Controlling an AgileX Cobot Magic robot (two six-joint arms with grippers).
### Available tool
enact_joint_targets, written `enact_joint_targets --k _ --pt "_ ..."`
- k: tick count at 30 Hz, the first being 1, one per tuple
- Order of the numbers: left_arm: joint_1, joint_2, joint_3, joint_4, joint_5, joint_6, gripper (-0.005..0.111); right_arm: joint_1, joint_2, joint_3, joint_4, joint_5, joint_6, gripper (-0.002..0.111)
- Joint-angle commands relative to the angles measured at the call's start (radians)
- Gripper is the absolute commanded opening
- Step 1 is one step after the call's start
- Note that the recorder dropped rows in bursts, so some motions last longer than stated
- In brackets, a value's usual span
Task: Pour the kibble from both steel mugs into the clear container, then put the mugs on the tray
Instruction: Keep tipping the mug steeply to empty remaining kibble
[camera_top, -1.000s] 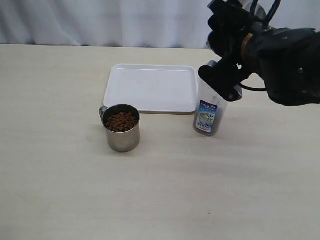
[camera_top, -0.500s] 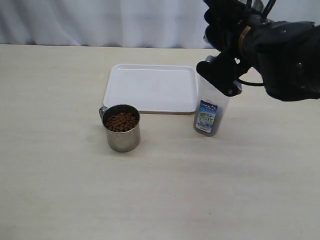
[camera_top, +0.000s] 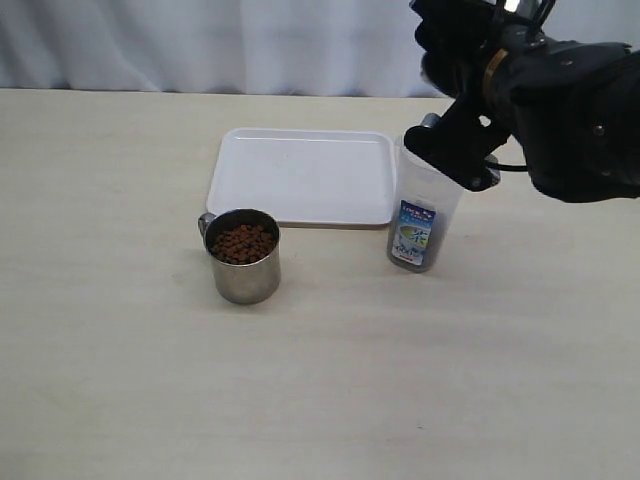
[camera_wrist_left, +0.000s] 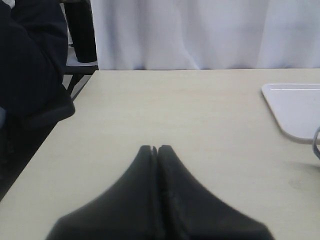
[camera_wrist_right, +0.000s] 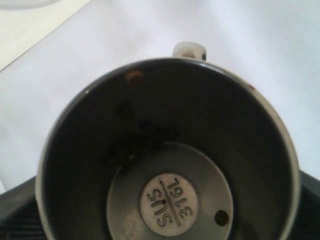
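Right side: the right gripper (camera_top: 450, 155), black, was spread wide and clamped on the first steel mug (camera_wrist_right: 165, 150), a shiny stainless cylinder. In the exterior view the mug was almost wholly hidden behind the gripper. The right wrist camera looked straight into its mouth: dark inner wall, a round stamp (camera_wrist_right: 167, 205) reading SUS 316 on the base, and a few small brown pellets of kibble (camera_wrist_right: 134, 76) on the wall and floor. Its loop handle (camera_wrist_right: 189, 50) showed at the rim.

Directly under that gripper stood the clear container (camera_top: 420, 215), a tall translucent plastic jar, upright, with a blue and white label (camera_top: 414, 232) low on its front. The gripper overlapped the jar's mouth; whether they touched could not be told. The jar's contents could not be made out.

Below the gripper and toward the left arm's side lay the tray (camera_top: 300, 175), flat, white, rectangular, with rounded corners and a low rim; the jar stood just beside its near corner.

Farther from the gripper, past the tray's near edge, the second steel mug (camera_top: 244, 268) stood upright on the pale wooden table (camera_top: 400, 380), near the tray's edge, full of brown kibble (camera_top: 242, 243).

Left side: the left gripper (camera_wrist_left: 155, 150) had its black fingers pressed together, gripping nothing, over bare table with a tray corner (camera_wrist_left: 295, 110) off to one side.
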Motion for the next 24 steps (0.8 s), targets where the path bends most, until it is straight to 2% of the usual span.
enact_joint_targets --k 1,9,14,21,24 --pt "0.001 0.000 0.003 -0.001 -0.009 -0.002 0.000 0.004 -0.004 -0.006 -0.012 0.021 -0.013 0.004" --pt "0.001 0.000 0.003 -0.001 -0.009 -0.002 0.000 0.004 -0.004 -0.006 -0.012 0.021 0.005 0.004" --pt "0.001 0.000 0.003 -0.001 -0.009 -0.002 0.000 0.004 -0.004 -0.006 -0.012 0.021 0.174 0.004" --pt "0.001 0.000 0.003 -0.001 -0.009 -0.002 0.000 0.004 -0.004 0.007 0.024 0.021 0.122 0.004" --pt "0.001 0.000 0.003 -0.001 -0.009 -0.002 0.000 0.002 -0.004 0.007 0.135 -0.006 0.190 0.004"
